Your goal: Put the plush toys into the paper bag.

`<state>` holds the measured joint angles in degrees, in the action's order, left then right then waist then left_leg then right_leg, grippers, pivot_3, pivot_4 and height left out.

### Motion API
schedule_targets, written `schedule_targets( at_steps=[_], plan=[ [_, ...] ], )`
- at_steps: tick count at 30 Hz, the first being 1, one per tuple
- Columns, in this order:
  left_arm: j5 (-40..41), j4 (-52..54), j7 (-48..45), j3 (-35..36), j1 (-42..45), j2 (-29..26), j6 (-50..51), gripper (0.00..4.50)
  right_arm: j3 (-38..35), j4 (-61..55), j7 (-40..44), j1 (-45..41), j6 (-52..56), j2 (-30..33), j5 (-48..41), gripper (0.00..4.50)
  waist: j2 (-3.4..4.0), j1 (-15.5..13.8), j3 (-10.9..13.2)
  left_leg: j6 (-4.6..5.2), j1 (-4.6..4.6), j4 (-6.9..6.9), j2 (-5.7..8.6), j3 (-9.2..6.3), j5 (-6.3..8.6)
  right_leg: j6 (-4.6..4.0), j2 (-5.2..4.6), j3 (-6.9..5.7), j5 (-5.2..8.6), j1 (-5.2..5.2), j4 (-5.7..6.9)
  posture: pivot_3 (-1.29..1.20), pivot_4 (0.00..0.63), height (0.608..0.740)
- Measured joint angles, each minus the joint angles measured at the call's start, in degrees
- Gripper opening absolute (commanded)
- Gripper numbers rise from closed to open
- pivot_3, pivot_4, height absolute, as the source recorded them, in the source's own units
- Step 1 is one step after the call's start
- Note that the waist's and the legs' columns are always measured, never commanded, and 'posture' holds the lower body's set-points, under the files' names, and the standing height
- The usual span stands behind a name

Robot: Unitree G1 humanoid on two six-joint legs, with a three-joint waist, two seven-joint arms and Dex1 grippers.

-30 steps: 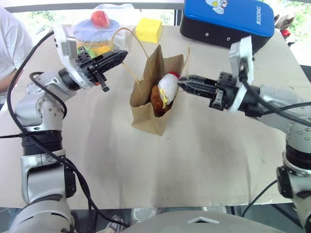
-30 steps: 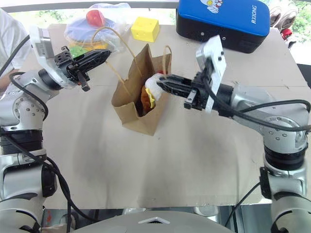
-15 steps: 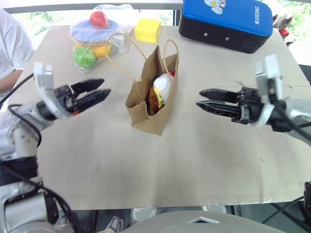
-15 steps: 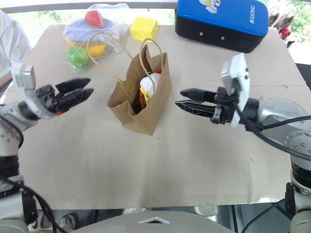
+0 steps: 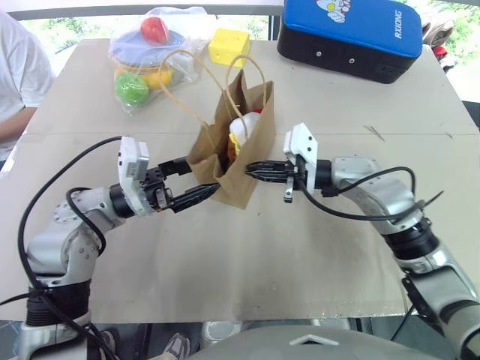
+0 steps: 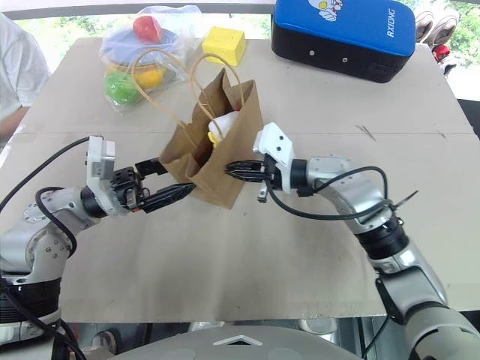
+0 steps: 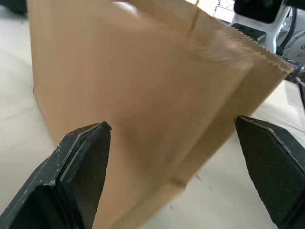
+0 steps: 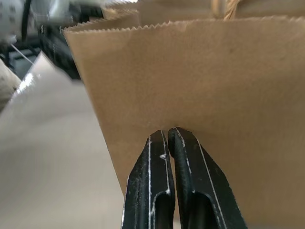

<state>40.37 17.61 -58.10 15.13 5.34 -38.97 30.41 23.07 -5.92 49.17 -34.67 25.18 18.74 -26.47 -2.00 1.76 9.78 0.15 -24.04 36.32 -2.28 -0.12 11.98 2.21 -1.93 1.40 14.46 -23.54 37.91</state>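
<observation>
Brown kraft paper: the paper bag (image 5: 234, 161) stands upright near the middle of the table (image 5: 315, 247), leaning slightly, its mouth open upward and its two twine handles (image 5: 196, 71) looping up above the rim.
Plush toys: both sit inside the paper bag; the white chicken (image 5: 241, 129) shows at the mouth, with a strip of yellow below it, and the orange-brown toy (image 5: 228, 152) is a small patch lower in the opening.
Left gripper: the left gripper (image 5: 196, 180) lies level at the bag's left side, its two black fingers spread wide, one on each side of the bag's lower corner; in the left wrist view the fingers (image 7: 81, 171) stand far apart with the bag's wall between them; whether they touch the paper cannot be told.
Right gripper: the right gripper (image 5: 255, 170) lies level and points left, its fingers pressed together with nothing between them, the tips at the bag's right wall; the right wrist view shows the closed fingers (image 8: 157, 186) right up against the brown paper.
Behind the bag: a clear plastic bag of coloured balls (image 5: 150, 52) and a yellow block (image 5: 229, 46) lie at the table's far edge, well apart from the paper bag.
Far right corner: a blue and black case (image 5: 352, 34).
Left edge: a person in a white sleeve (image 5: 16, 79).
</observation>
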Motion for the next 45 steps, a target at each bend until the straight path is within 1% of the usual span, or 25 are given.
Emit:
schedule_targets(
  at_steps=[2, 4, 9, 11, 17, 23, 27, 29, 32, 35, 36, 37, 41, 43, 45],
  plan=[
    [-1.7, 1.7, 4.5, 0.1, -1.0, 2.9, -1.6, 4.5, 0.4, 2.2, 1.0, 0.0, -0.4, -3.6, 0.1, 0.02, -0.01, 0.0, 0.0, 0.0, 0.0, 0.01, 0.0, -0.07, 0.0, 0.01, -0.02, 0.03, -0.01, 0.01, 0.0, 0.0, 0.15, 0.74],
    [-2.3, 4.4, 7.2, 0.3, -3.5, 3.9, -2.7, 4.5, 0.0, 4.4, 1.5, 0.1, -0.4, -5.9, 0.0, 0.02, -0.03, 0.1, 0.0, 0.0, 0.04, 0.01, -0.01, -0.11, 0.0, 0.01, -0.05, 0.06, -0.01, 0.02, 0.01, 0.0, 0.15, 0.74],
    [-1.8, 9.8, 10.2, 0.6, -8.8, 5.7, -3.1, 4.5, -0.5, 8.2, 3.0, -0.5, -1.7, -8.9, 1.0, 0.02, -0.01, 0.1, 0.0, 0.0, 0.06, 0.01, 0.0, -0.13, 0.0, 0.0, -0.07, 0.06, -0.01, 0.02, 0.04, 0.0, 0.15, 0.74],
    [-1.7, 10.8, 10.8, 0.7, -9.4, 5.7, -3.3, 4.5, -0.5, 9.1, 3.5, -0.6, -2.1, -9.6, 1.5, 0.02, -0.01, 0.1, 0.0, 0.0, 0.07, 0.01, 0.01, -0.11, 0.0, 0.0, -0.04, 0.03, -0.01, 0.02, 0.06, 0.0, 0.15, 0.74],
    [-2.4, 11.3, 13.5, 0.6, -9.9, 6.5, -4.3, 4.5, -0.9, 10.0, 5.3, -0.6, -3.0, -10.6, 2.2, 0.02, -0.01, 0.1, 0.0, 0.0, 0.07, 0.01, 0.03, -0.09, 0.0, 0.0, -0.04, 0.04, -0.01, 0.03, 0.05, 0.0, 0.15, 0.74],
    [-6.4, 11.4, 19.0, -2.2, -7.9, 9.7, -6.1, 4.5, -3.2, 11.0, 5.5, -0.6, -2.1, -10.8, 2.4, 0.02, -0.02, 0.0, 0.0, -0.01, 0.07, 0.02, 0.05, -0.06, 0.0, 0.01, -0.03, 0.04, -0.02, 0.04, 0.05, 0.0, 0.15, 0.74],
    [-7.6, 12.1, 23.5, -4.6, -7.7, 13.7, -6.0, 4.5, -4.7, 11.1, 5.3, 0.2, -1.6, -10.7, 2.7, 0.02, -0.03, 0.0, 0.0, -0.01, 0.07, 0.02, 0.05, -0.07, 0.0, 0.01, -0.03, 0.05, -0.02, 0.04, 0.08, 0.0, 0.15, 0.74],
    [-8.9, 12.4, 25.7, -6.3, -7.6, 15.0, -5.8, 4.5, -5.5, 10.8, 5.1, 1.6, -1.5, -10.1, 3.1, 0.02, -0.03, 0.0, 0.0, -0.01, 0.08, 0.02, 0.06, -0.05, 0.0, 0.01, -0.02, 0.04, -0.02, 0.06, 0.07, 0.0, 0.15, 0.74],
    [-11.1, 11.7, 28.9, -6.5, -6.6, 15.5, -5.7, 4.5, -4.9, 9.2, 5.5, 4.1, -0.9, -9.5, 3.1, 0.02, -0.03, 0.0, 0.0, 0.0, 0.08, 0.02, 0.06, -0.06, 0.0, 0.01, 0.0, 0.03, -0.02, 0.06, 0.07, 0.0, 0.15, 0.74],
    [-13.8, 10.5, 31.3, -7.1, -4.5, 15.9, -6.4, 3.78, -5.0, 6.4, 5.4, 6.1, 0.2, -8.0, 3.0, 0.0, -0.03, 0.0, 0.0, 0.0, 0.08, 0.04, 0.08, -0.05, 0.0, 0.01, 0.0, 0.03, -0.02, 0.08, 0.07, 0.0, 0.15, 0.74],
    [-14.7, 10.0, 31.8, -7.2, -4.3, 15.9, -6.8, 3.33, -5.2, 5.5, 5.3, 6.5, 0.6, -7.5, 3.0, 0.0, -0.04, -0.1, 0.0, 0.0, 0.08, 0.04, 0.08, -0.03, 0.0, 0.01, 0.0, 0.03, -0.02, 0.09, 0.06, 0.0, 0.15, 0.74],
    [-16.0, 9.0, 32.1, -7.8, -3.9, 15.9, -7.5, 2.76, -5.6, 4.1, 5.2, 7.4, 1.0, -6.7, 2.9, 0.0, -0.03, -0.1, 0.0, 0.0, 0.08, 0.04, 0.09, -0.02, 0.0, 0.01, -0.01, 0.02, -0.02, 0.1, 0.05, 0.0, 0.15, 0.74],
    [-17.8, 7.0, 32.0, -9.0, -3.2, 16.7, -9.4, 1.1, -6.8, -0.5, 4.2, 11.1, 2.6, -3.5, 2.3, 0.0, -0.04, -0.4, 0.0, -0.01, 0.08, 0.04, 0.08, 0.0, 0.0, 0.01, -0.01, 0.0, -0.02, 0.1, 0.05, 0.0, 0.15, 0.74],
    [-17.6, 5.8, 31.5, -8.9, -2.6, 17.1, -10.3, 0.06, -8.1, -3.8, 3.7, 13.5, 3.3, -1.4, 1.9, 0.0, -0.04, -0.6, 0.0, -0.01, 0.08, 0.04, 0.08, 0.01, 0.0, 0.01, -0.01, 0.02, -0.02, 0.1, 0.05, 0.0, 0.15, 0.74],
    [-16.5, 4.7, 29.9, -8.5, -1.7, 17.2, -11.2, 0.06, -9.5, -6.5, 3.0, 15.4, 3.4, 0.7, 1.9, 0.0, -0.04, -0.8, 0.0, -0.01, 0.08, 0.04, 0.08, 0.05, 0.0, 0.01, 0.0, 0.0, -0.01, 0.1, 0.04, 0.0, 0.15, 0.74]
  ],
)
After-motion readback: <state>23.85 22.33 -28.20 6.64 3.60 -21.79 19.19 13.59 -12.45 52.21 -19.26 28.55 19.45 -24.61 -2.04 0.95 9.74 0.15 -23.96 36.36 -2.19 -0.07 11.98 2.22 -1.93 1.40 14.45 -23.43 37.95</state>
